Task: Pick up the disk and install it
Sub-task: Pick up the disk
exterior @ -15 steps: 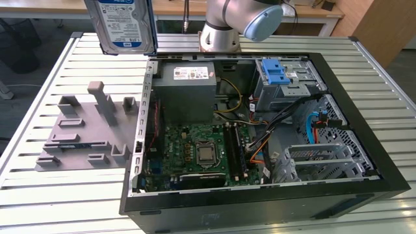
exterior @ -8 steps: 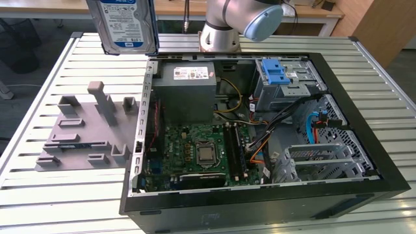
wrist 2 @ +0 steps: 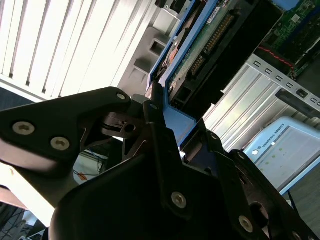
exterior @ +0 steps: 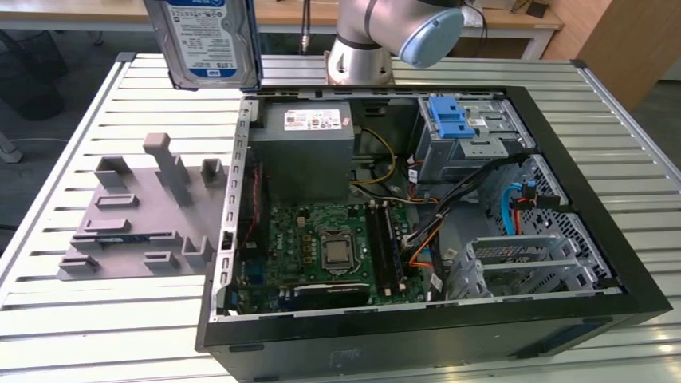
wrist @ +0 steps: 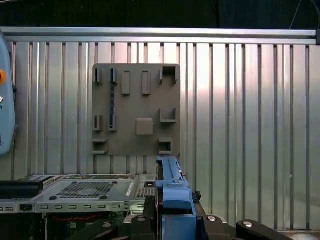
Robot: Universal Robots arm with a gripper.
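The disk (exterior: pixel 202 40) hangs upright in the air, label facing the camera, above the table at the back and just past the open computer case's (exterior: pixel 596 231) back corner on the exterior view's left. Blue rails run along its edges. In both wrist views my gripper (wrist 2: pixel 175 120) is shut on the disk, its black fingers (wrist 2: pixel 155 115) clamped on the blue rail (wrist: pixel 172 187). The disk's underside with its circuit board and connector (wrist 2: pixel 215 35) shows in the second wrist view. Inside the case stands the metal drive cage (exterior: pixel 468 140) with a blue bracket (exterior: pixel 451 118) on top.
A grey fixture plate (exterior: pixel 139 215) with upright holders lies on the slatted table (exterior: pixel 64 319) at the exterior view's left of the case. The grey power supply (exterior: pixel 309 144), the motherboard (exterior: pixel 330 247) and loose cables (exterior: pixel 511 199) are inside the case. The arm's base (exterior: pixel 362 48) stands behind it.
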